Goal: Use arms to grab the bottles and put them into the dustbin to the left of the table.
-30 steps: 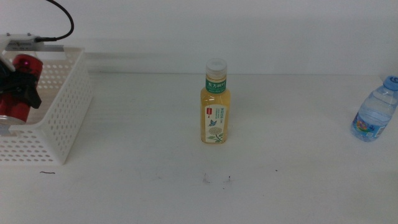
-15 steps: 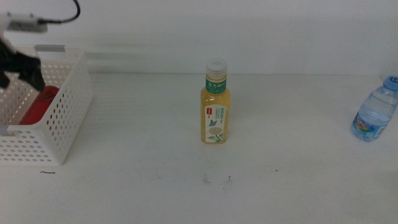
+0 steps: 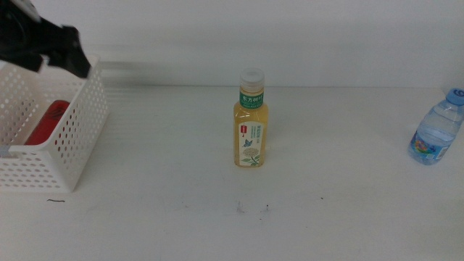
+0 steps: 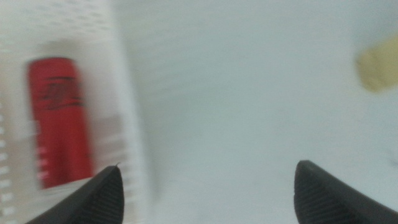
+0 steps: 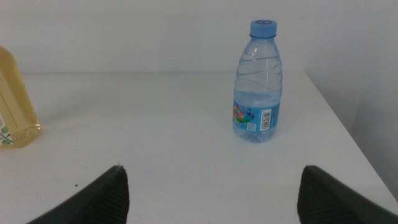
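The red soda can (image 3: 45,123) lies inside the white dustbin (image 3: 80,138) at the table's left edge. My left gripper (image 3: 59,56) hangs open and empty above the dustbin's far right rim. The left wrist view is blurred and shows the can (image 4: 59,121) behind the dustbin wall (image 4: 127,124), left of the gap between the wide-open jaws (image 4: 208,186). The yellow tea bottle (image 3: 251,123) stands upright mid-table. The small water bottle (image 3: 436,130) stands at the far right. My right gripper (image 5: 214,186) is open and empty, short of the water bottle (image 5: 258,84), and out of the middle view.
The white table (image 3: 326,210) has a few dark specks near the front. Its right edge (image 5: 348,130) runs close beside the water bottle. The tea bottle also shows in the right wrist view (image 5: 12,99) and, blurred, in the left wrist view (image 4: 379,56).
My left gripper let go of the red can, which now lies in the dustbin. The gripper then rose and moved right over the dustbin's rim. The bottles have not moved.
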{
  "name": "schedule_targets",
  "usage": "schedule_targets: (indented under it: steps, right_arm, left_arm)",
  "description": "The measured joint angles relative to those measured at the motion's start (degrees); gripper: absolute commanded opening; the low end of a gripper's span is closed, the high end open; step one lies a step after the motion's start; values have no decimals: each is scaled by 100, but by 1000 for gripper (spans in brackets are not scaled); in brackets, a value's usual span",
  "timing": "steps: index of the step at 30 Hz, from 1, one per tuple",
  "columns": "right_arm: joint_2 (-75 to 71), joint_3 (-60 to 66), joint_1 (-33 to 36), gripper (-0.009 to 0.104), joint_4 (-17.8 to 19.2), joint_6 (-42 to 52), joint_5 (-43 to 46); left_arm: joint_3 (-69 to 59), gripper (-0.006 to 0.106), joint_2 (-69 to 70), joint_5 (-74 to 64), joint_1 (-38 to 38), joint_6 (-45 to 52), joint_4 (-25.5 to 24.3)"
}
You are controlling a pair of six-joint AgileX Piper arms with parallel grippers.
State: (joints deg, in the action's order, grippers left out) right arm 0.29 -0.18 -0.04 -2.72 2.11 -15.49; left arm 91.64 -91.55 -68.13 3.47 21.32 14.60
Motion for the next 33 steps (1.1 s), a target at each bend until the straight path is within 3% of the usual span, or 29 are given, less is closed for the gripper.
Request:
schedule_targets:
  steps: [13,24,33]
  right_arm:
    - [0,0,0,85,0,0,0]
    - [0,0,0,85,0,0,0]
    - [0,0,0,85,0,0,0]
  left_arm:
    - [-3275,94,1894,2679,-1698,-56,424]
    - [-4542,94,2114,4454,-2891,-22,669]
    - [-5630,94,2126,7118,-3824,-123,602]
